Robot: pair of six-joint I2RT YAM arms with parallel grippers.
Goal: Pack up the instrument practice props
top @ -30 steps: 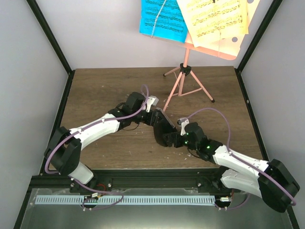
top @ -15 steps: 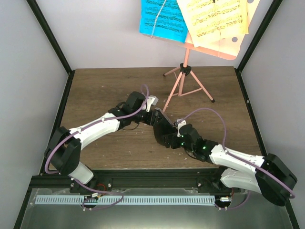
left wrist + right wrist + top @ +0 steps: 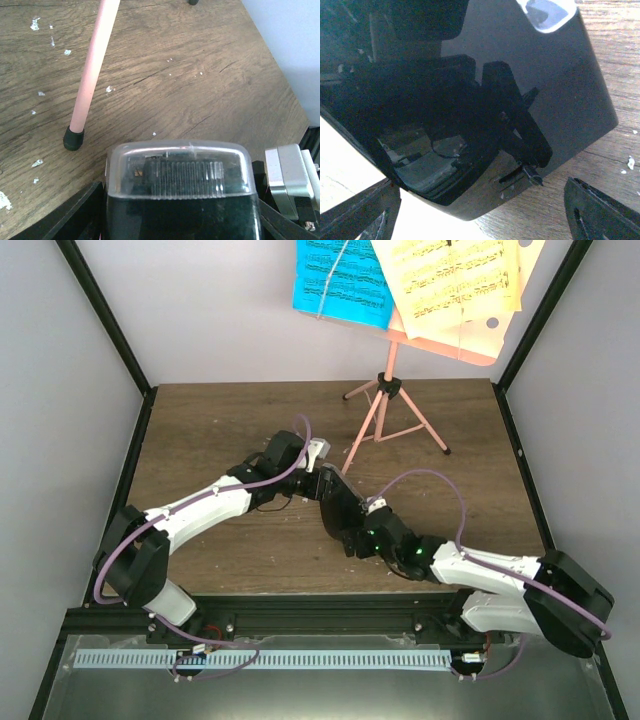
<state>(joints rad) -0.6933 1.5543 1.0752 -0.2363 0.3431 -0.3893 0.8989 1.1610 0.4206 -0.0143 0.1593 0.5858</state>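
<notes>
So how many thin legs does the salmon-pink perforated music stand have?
3 thin pink legs: one sticks out left, one slants front-right, one slants front-left. None looks hidden.

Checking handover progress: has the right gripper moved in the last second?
Yes. The right gripper has moved down a little and turned slightly, staying at the small black pyramid metronome.

Pale grey-lilac walls (image 3: 200, 320); dark wood-grain table (image 3: 220, 430); black frame posts (image 3: 100, 315); light apparently soft, even.
</notes>
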